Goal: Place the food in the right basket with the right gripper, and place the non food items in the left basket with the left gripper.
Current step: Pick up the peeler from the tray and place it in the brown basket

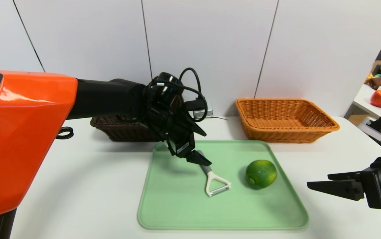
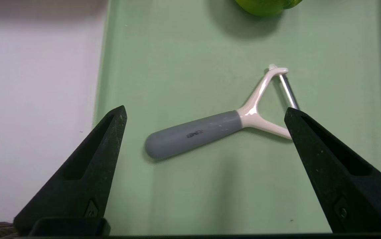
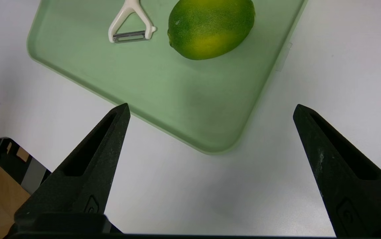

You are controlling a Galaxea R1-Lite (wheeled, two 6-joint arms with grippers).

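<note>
My left end effector (image 1: 199, 146) hung over the far part of the green tray (image 1: 177, 212), its fingers spread wide and holding nothing, poised just above the grey handle of the peeler (image 1: 214, 179). In my left wrist view the peeler (image 2: 223, 116) lay flat on the tray (image 2: 184, 49) between the two black fingertips (image 2: 111, 132), without touching either one that I could see. The lime (image 1: 261, 173) sat on the same tray, just beside the peeler's white head, toward the worktop's right edge. My right end effector (image 1: 323, 184) waited low over the white worktop (image 1: 77, 186) near its right edge, off the tray, also wide open and empty. The dark brown basket (image 1: 120, 131) stood at the far edge, partly hidden behind my left arm, and the orange-tan basket (image 1: 286, 121) stood farther right along that edge; it looked empty.
</note>
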